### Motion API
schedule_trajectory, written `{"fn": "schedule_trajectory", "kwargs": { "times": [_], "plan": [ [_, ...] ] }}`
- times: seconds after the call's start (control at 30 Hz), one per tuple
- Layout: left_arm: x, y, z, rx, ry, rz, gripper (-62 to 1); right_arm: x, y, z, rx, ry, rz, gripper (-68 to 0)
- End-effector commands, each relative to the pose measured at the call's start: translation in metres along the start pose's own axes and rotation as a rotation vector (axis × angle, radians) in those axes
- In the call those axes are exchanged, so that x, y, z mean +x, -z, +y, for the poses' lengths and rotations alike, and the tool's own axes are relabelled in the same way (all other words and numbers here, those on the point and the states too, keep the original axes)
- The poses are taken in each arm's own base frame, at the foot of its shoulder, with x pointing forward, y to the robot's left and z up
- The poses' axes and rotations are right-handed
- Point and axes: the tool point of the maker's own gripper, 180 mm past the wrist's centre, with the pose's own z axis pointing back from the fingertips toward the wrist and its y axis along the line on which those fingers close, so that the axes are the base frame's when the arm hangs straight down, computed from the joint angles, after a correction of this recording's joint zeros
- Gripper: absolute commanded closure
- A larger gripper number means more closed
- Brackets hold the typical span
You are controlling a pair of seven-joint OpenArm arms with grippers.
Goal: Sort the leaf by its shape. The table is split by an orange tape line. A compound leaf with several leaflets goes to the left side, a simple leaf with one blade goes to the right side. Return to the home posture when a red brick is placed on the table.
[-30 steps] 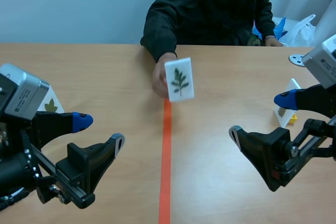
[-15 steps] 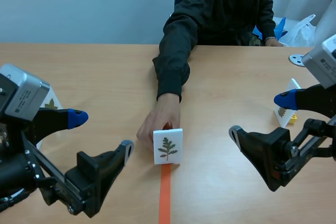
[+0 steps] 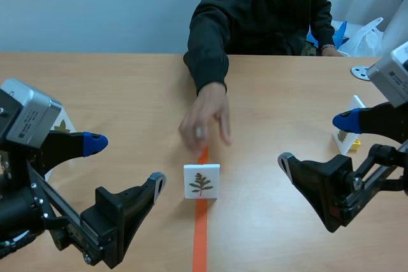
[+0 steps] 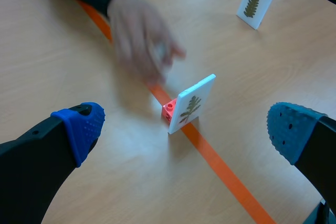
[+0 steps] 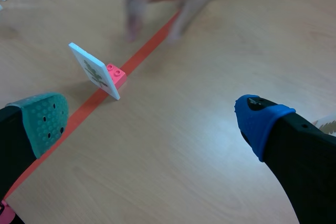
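left gripper [image 3: 125, 162] and right gripper [image 3: 314, 139] hang spread wide, holding nothing, over the table [image 3: 115, 81] near its front edge. a white leaf card [image 3: 201, 181] stands upright on the orange tape line [image 3: 200, 234], mid-table, with a person's hand [image 3: 205, 122] just beyond it. the leaf looks compound, so the left gripper should let the hand clear first, then pinch the card's side edges squarely.

White card [image 3: 201, 181] with a green compound leaf stands upright on the tape line [image 3: 200, 240].
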Motion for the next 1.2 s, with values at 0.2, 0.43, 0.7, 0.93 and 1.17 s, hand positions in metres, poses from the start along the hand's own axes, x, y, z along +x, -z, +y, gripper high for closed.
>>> {"fn": "schedule_trajectory", "kwargs": {
  "times": [0.2,0.43,0.7,0.93,1.17],
  "plan": [
    [0.013,0.000,-0.003,-0.005,-0.005,-0.045,-62.3,0.006,0.000,-0.002,-0.004,0.001,-0.024,-67.9],
    [0.014,0.000,-0.003,-0.005,-0.004,-0.049,-62.3,0.007,0.002,0.003,0.016,-0.006,-0.026,-67.9],
    [0.014,0.000,-0.003,-0.005,-0.004,-0.049,-62.3,-0.006,0.023,0.016,0.085,-0.017,-0.003,-67.9],
    [0.014,0.000,-0.003,-0.005,-0.004,-0.049,-62.3,-0.011,0.048,0.027,0.145,-0.072,-0.029,-67.9],
    [0.014,0.000,-0.003,-0.005,-0.004,-0.049,-62.3,-0.018,0.079,0.040,0.189,-0.156,-0.051,-67.9]
  ]
}}
